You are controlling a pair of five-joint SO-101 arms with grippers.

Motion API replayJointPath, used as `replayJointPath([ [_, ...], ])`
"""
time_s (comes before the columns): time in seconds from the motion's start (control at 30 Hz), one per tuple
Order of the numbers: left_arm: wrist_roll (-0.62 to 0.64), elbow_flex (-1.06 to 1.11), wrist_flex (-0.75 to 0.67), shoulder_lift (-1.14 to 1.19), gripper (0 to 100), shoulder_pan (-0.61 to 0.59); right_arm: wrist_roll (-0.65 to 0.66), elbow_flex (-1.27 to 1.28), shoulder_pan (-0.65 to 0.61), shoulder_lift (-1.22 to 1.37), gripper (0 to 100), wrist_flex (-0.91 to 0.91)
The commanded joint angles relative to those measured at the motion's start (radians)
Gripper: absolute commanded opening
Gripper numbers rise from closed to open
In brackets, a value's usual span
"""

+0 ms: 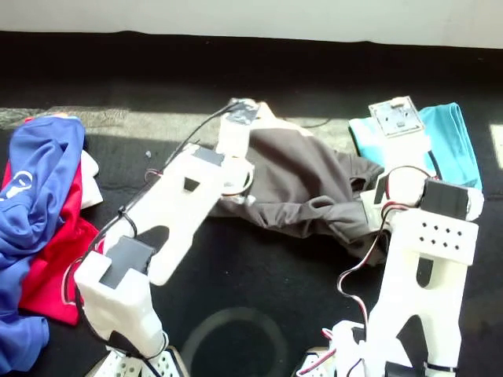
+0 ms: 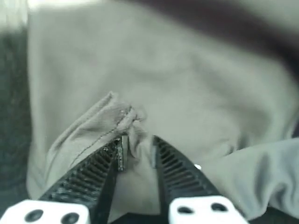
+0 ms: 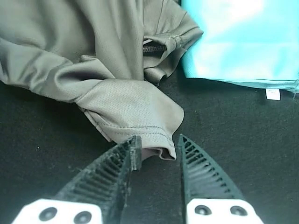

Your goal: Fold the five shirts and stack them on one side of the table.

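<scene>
- The grey shirt (image 1: 306, 184) lies crumpled and spread at mid-table, between the 2 arms; we judge it the shirt now being folded.
- The left gripper (image 2: 138, 148) sits at the shirt's left side, its fingers closing on a small fold of hem, the cloth puckering at the tips.
- The right gripper (image 3: 159, 145) is at the near sleeve (image 3: 135, 112); its fingers are spread, with the sleeve's hem lying just between the tips but not pinched.
- So we read the step as taking hold of the grey shirt at 2 points, with neither hold made yet.
- The next move calls for the right fingers to close on the hem itself, deep enough to catch both layers, and then for both arms to lift and draw the shirt flat together, so neither hold slips.
- The teal shirt (image 1: 452, 137) lies flat and folded just beyond the sleeve, on the right side; we take it for the start of the stack.
- The blue shirt (image 1: 39, 173) is heaped over the red shirt (image 1: 55, 267) at the left edge of the table (image 1: 251, 267), both unfolded, so most of the task is left.
</scene>
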Motion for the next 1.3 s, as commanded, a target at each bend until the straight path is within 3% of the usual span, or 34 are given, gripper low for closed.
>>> replayJointPath([
  [0.0,-0.009,-0.025,0.169,-0.087,4,-0.018,0.009,0.027,0.005,-0.031,13.0,-0.021],
  [0.33,-0.009,0.168,0.410,-0.478,4,-0.019,0.009,0.076,0.005,-0.035,13.0,-0.070],
  [0.57,-0.025,0.344,0.419,-0.634,5,-0.018,0.009,0.077,0.007,-0.042,13.0,-0.064],
  [0.67,-0.135,0.410,0.431,-0.650,14,-0.019,0.009,0.077,0.007,-0.044,13.0,-0.064],
  [0.77,-0.163,0.450,0.431,-0.650,22,-0.039,0.009,0.077,0.004,-0.042,13.0,-0.067],
  [1.13,-0.161,0.269,0.445,-0.650,20,-0.166,0.008,0.077,-0.001,-0.033,13.0,-0.073],
  [1.27,-0.163,0.340,0.305,-0.648,20,-0.157,0.006,0.099,-0.021,-0.033,13.0,-0.073],
])
